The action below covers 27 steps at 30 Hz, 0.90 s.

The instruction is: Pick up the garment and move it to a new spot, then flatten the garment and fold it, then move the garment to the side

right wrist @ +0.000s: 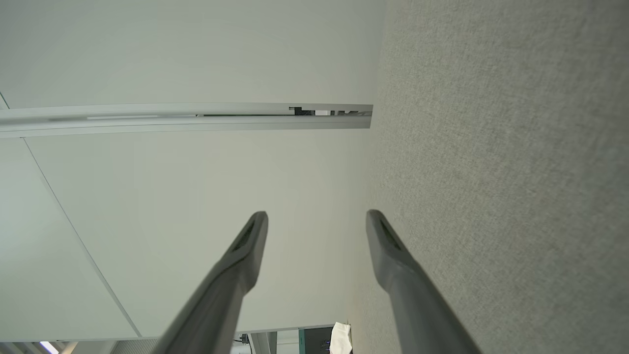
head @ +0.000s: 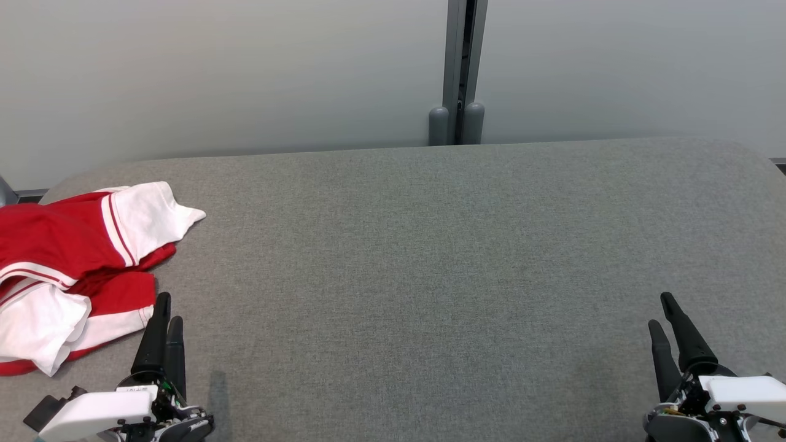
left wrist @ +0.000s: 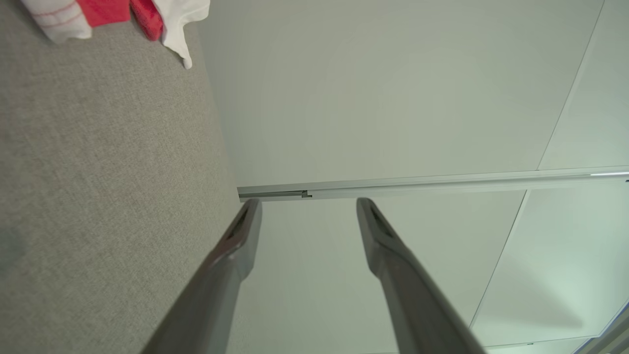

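A: Garment point(head: 73, 258) first: where does it lie?

B: Crumpled in a red-and-white heap at the far left of the grey worktop point(head: 430, 245), partly running off the left edge of the head view. Nothing holds it.

A: And the tools?

B: The left tool point(head: 169, 308) hovers just beside the heap's near right edge, fingers apart, nothing between them. The right tool point(head: 659, 310) sits well apart at the lower right, over bare worktop. The right wrist view shows its fingers spread too, and empty.

A: So which step is this?

B: By my reading, the very first: the pick-up is not yet begun. No flattening, no fold.

A: What does the next move ask for?

B: Probably the left tool swings left and dips onto the heap, closing on a raised fold or the white sleeve rather than scraping the worktop. The broad grey middle of the worktop looks like the natural new spot. The right tool likely has to come across to share the lift, or the cloth will drag in a bunch.
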### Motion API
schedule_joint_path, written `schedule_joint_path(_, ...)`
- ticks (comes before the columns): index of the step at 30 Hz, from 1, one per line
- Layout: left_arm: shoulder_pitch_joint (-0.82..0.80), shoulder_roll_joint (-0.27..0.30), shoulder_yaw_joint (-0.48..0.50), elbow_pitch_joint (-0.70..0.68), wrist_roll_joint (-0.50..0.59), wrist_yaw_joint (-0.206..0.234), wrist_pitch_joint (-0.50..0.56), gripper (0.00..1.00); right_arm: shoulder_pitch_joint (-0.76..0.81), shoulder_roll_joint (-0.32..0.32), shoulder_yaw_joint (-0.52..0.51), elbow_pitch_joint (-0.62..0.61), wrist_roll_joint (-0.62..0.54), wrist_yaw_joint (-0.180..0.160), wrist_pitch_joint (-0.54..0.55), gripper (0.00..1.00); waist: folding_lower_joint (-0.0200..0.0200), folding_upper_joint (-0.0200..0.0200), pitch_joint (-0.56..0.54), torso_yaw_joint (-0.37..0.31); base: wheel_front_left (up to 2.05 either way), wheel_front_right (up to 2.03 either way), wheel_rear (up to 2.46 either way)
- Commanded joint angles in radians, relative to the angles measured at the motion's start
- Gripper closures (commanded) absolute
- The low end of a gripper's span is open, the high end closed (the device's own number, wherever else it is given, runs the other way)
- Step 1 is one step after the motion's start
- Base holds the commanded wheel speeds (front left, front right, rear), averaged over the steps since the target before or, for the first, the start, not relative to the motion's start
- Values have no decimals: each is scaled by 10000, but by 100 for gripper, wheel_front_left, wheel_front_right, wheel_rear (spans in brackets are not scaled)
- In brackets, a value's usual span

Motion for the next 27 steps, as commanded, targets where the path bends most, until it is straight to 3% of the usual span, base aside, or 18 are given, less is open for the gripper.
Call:
schedule_joint_path(1,-240,99,-39,-286,16,-1,-98,0,-269,-79,121,-293,-63,5,-140,0,0,0,2,2,0,0,0)
schedule_joint_path(17,-202,337,-357,-1013,733,-5,-873,0,-394,-115,619,-1155,-850,9,-867,0,0,0,17,8,0,0,0)
schedule_joint_path(27,-149,443,-517,-1327,2631,-7,-1292,0,-479,-134,934,-1445,-2272,11,-1262,0,0,0,27,33,0,0,0)
